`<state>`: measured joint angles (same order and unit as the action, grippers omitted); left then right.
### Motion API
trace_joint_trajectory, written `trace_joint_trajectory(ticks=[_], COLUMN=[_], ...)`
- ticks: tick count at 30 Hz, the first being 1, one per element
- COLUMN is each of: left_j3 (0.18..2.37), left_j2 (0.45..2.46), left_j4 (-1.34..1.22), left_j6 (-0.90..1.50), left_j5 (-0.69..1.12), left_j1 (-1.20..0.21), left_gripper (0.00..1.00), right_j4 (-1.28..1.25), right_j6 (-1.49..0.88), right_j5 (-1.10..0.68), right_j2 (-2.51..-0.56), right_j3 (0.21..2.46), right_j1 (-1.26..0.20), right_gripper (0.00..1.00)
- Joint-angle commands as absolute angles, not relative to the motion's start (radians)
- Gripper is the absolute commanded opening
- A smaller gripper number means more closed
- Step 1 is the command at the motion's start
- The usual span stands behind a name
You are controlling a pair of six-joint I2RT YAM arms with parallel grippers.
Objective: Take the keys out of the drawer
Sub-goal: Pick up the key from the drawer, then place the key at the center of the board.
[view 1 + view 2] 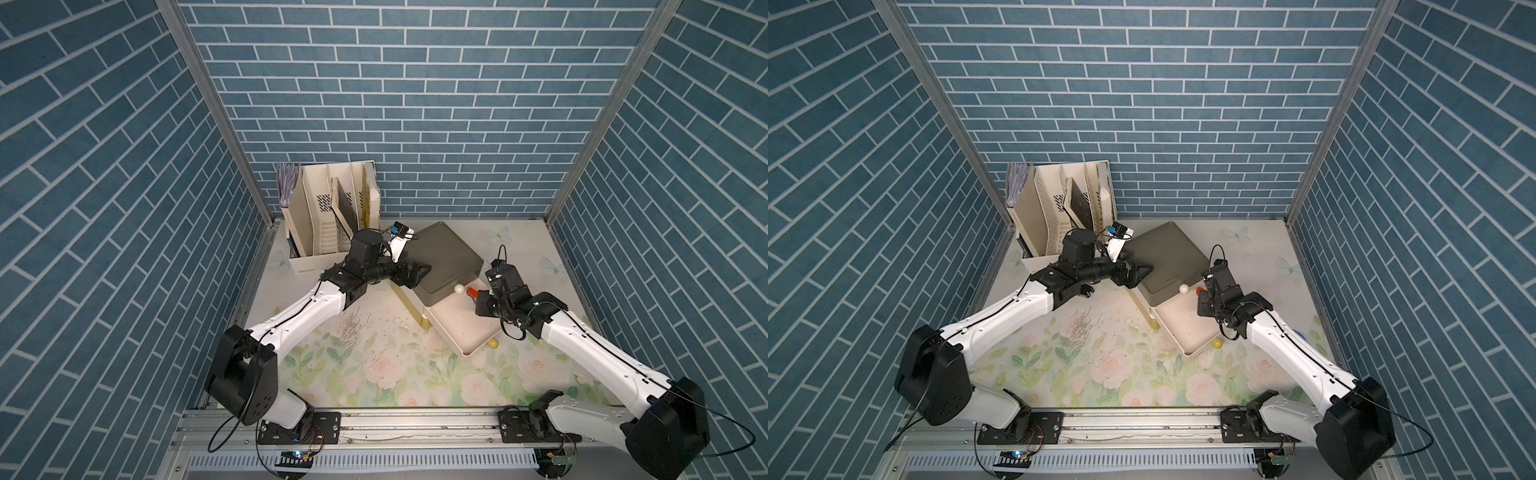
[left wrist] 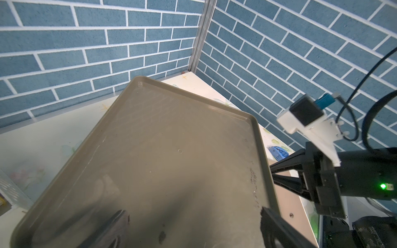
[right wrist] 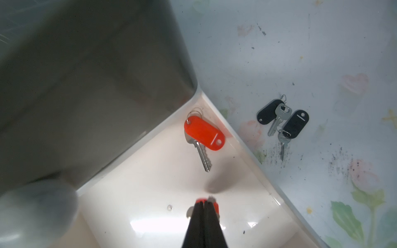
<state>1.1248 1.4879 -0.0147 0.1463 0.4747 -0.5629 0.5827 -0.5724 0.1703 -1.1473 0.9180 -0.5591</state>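
Roughly halfway, I'd say. The right end effector [image 3: 205, 203] was clenched above the open drawer [image 3: 150, 193] with a sliver of red tag [image 3: 199, 201] pinched at its tip (probably a key, but mostly hidden). Another red-tagged key [image 3: 204, 133] lay just ahead of it in the drawer's corner, not yet fetched. Two dark-tagged keys [image 3: 281, 120] sat beyond that on the counter [image 3: 300, 53], already out. The left end effector [image 1: 420, 270] was splayed open at the cabinet top [image 1: 449, 253].
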Motion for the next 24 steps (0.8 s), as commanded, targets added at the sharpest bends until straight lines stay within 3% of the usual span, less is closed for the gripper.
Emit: trace_joint_trajectory(ticks=[1,12,24], left_j3=[1.106,1.142,1.163], left_j2=[1.522,1.506,1.470], left_j4=[0.150,0.148,0.167], left_j6=[0.181,0.187,0.195], left_j5=[0.474,0.472,0.450], left_j1=[-0.558,-0.557,-0.557], left_gripper=[1.00,1.00,1.00], right_j4=[0.632,0.700,0.528], right_j6=[-0.589,-0.491,-0.394], right_j5=[0.202,0.312,0.054], right_j2=[-1.092,-1.067,-1.129], right_j3=[1.003,1.095,0.874], right_j1=[-0.529,-0.317,0.012], right_gripper=[0.00,0.00,0.00])
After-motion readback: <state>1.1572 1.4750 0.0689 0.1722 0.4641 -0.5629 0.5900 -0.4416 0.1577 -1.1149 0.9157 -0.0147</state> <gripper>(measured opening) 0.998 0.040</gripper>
